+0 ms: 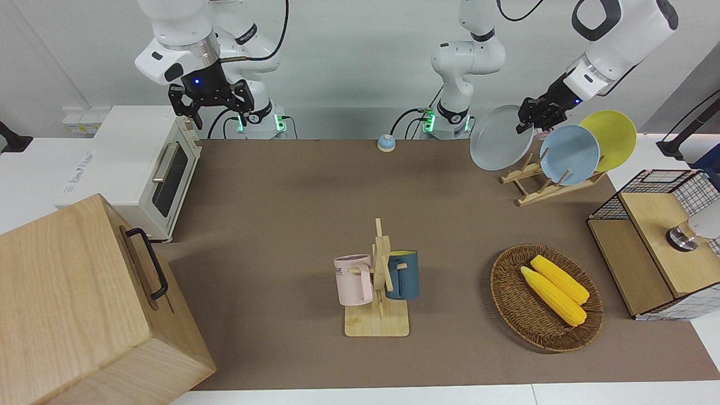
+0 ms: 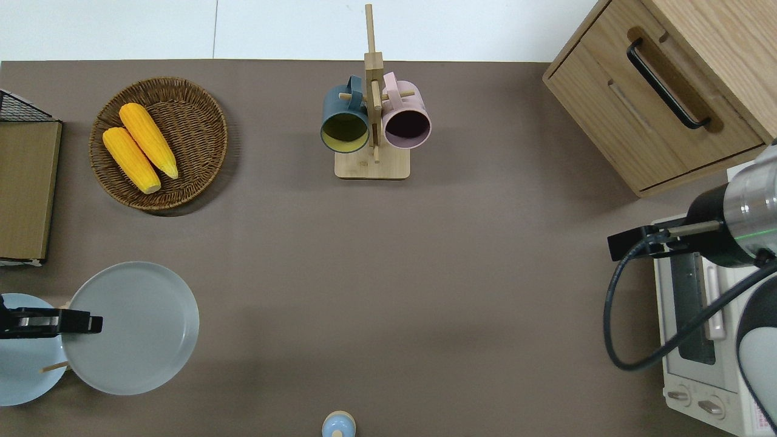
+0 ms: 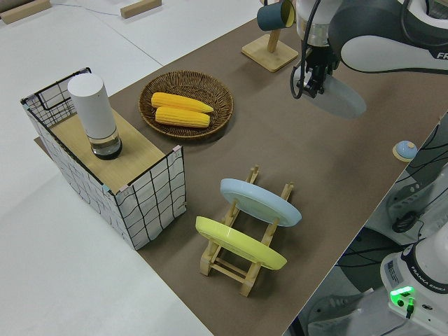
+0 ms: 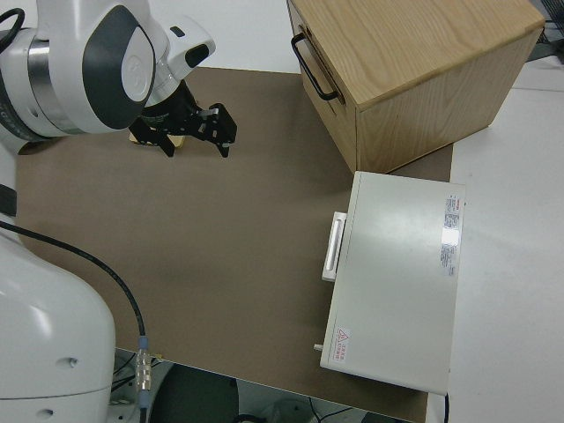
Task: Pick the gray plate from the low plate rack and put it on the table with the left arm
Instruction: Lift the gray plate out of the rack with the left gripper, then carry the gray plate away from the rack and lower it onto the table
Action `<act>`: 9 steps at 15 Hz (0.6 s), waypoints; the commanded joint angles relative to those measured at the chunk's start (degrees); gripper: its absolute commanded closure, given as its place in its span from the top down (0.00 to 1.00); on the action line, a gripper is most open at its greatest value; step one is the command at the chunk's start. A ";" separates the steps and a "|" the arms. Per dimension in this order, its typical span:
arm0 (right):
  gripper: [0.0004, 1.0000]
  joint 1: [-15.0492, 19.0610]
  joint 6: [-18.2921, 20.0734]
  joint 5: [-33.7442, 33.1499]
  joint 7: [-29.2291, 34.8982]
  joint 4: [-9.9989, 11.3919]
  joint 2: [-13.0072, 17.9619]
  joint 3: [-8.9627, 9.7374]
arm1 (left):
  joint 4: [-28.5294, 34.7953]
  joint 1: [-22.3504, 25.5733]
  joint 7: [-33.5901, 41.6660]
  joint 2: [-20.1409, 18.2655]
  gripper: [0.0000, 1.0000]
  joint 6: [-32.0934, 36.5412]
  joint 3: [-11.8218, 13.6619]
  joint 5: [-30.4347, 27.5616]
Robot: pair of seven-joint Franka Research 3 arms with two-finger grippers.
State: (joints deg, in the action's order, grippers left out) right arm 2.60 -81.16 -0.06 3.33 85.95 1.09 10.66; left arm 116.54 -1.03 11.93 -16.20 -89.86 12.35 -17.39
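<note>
My left gripper (image 1: 530, 119) is shut on the rim of the gray plate (image 1: 500, 138) and holds it in the air, tilted. In the overhead view the left gripper (image 2: 91, 323) and the gray plate (image 2: 136, 328) are over the brown table (image 2: 425, 273), just off the middle-facing end of the low plate rack (image 1: 540, 188). The plate is out of the rack. The rack (image 3: 245, 269) holds the light blue plate (image 1: 571, 154) and the yellow plate (image 1: 613, 138). My right gripper (image 1: 211, 104) is parked and open.
A wooden mug stand (image 1: 379, 281) with two mugs stands mid-table. A wicker basket (image 1: 509, 292) with two corn cobs and a wire-sided box (image 1: 658, 242) are farther from the robots than the rack. A toaster oven (image 1: 140, 169) and wooden cabinet (image 1: 84, 304) are at the right arm's end. A small bell (image 1: 386, 143) is near the robots.
</note>
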 commanded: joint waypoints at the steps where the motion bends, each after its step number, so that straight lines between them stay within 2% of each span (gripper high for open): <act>1: 0.99 0.56 0.83 0.59 0.01 -0.35 0.14 0.33 | 1.66 -0.46 0.29 1.35 0.00 0.83 0.22 -3.69; 6: 0.99 0.56 0.83 0.59 0.01 -0.35 0.14 0.33 | 3.86 -0.64 1.16 3.10 0.00 -0.92 0.13 -6.95; 9: 0.99 0.56 0.83 0.59 0.01 -0.35 0.14 0.33 | 5.26 -0.81 1.34 3.99 0.00 -2.85 -0.83 -7.74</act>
State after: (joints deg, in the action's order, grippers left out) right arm 2.60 -81.16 -0.06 3.33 85.95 1.09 10.66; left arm 119.81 -1.22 12.48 -12.74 -90.20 12.03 -23.48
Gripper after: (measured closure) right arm 0.009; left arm 0.885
